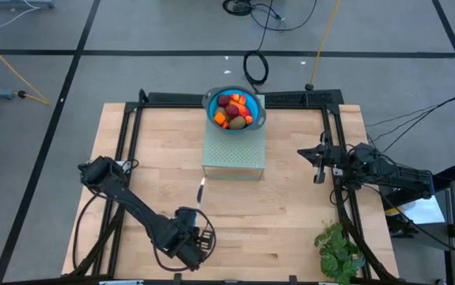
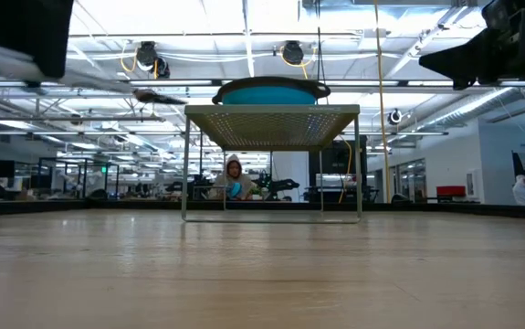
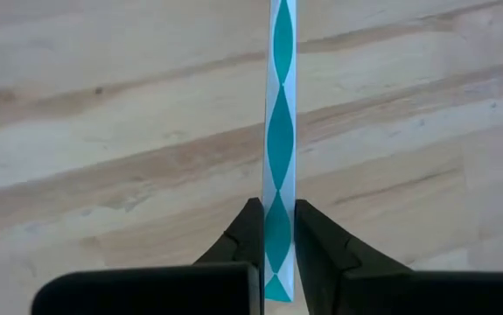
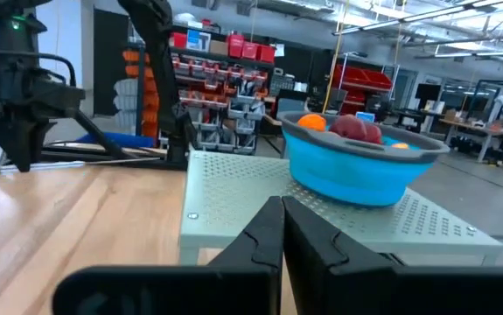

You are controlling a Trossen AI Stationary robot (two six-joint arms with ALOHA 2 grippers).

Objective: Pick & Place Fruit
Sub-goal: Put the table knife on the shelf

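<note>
The fruit (image 1: 235, 111), red, orange and olive pieces, lies in a blue bowl (image 1: 210, 101) that stands on a pale green perforated stand (image 1: 233, 154) at the table's far middle. It also shows in the right wrist view (image 4: 352, 128). My left gripper (image 1: 200, 212) is near the table's front edge, shut on a slim silver knife (image 1: 201, 190). In the left wrist view the knife is a thin strip with teal and white marks (image 3: 280, 105). My right gripper (image 1: 316, 158) is shut and empty, raised to the right of the stand. My left gripper pinches the knife's near end (image 3: 277, 254) between its two fingers. The knife sticks out across the fingers, pointing toward the table's far edge. Its thin edge faces the wrist camera. It is held clear of the table.
A green leafy plant (image 1: 339, 249) stands at the table's front right corner. Black frame rails (image 1: 124, 134) run along the table's left, right and far sides. A person (image 2: 234, 178) shows far off in the room behind the stand.
</note>
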